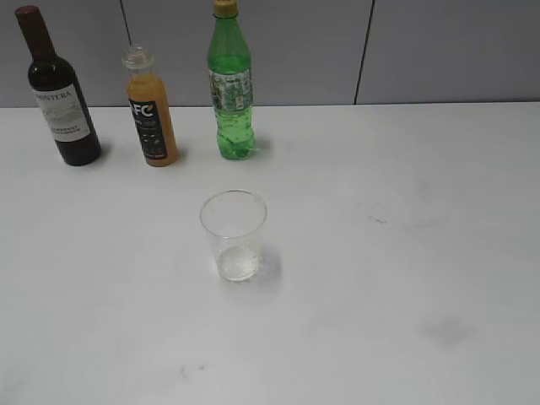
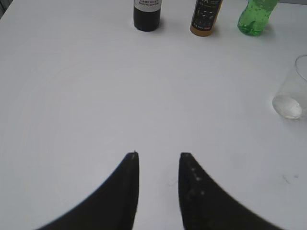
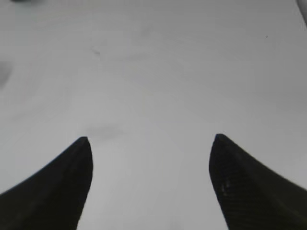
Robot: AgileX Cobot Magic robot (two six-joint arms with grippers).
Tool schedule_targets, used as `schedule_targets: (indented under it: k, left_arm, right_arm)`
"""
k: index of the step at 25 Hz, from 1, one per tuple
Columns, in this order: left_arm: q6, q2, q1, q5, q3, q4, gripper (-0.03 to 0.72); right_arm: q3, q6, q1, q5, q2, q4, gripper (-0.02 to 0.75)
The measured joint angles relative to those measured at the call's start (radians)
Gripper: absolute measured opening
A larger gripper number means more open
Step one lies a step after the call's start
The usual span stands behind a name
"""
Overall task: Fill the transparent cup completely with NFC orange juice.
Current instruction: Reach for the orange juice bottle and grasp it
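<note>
The transparent cup [image 1: 234,234] stands upright and empty in the middle of the white table [image 1: 405,253]; part of it shows at the right edge of the left wrist view [image 2: 292,91]. The NFC orange juice bottle [image 1: 149,110] stands capped at the back, between two other bottles; its lower part shows in the left wrist view [image 2: 206,17]. My left gripper [image 2: 159,154] is open and empty above bare table, well short and left of the cup. My right gripper [image 3: 151,138] is open wide and empty over bare table. Neither gripper shows in the exterior view.
A dark wine bottle [image 1: 62,93] stands at the back left and also shows in the left wrist view [image 2: 147,13]. A green soda bottle [image 1: 230,84] stands right of the juice and also shows in the left wrist view [image 2: 256,17]. A grey wall [image 1: 439,51] runs behind the table.
</note>
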Motion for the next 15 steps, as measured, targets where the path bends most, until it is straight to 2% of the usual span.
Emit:
schedule_targets:
  k: [4,15]
  left_arm:
    - [0.000,0.000,0.000,0.000,0.000,0.000,0.225]
    - [0.000,0.000,0.000,0.000,0.000,-0.002,0.225]
  right_arm:
    - [0.000,0.000,0.000,0.001,-0.078,0.000,0.587]
    - [0.000,0.000,0.000,0.001,-0.084,0.001,0.587]
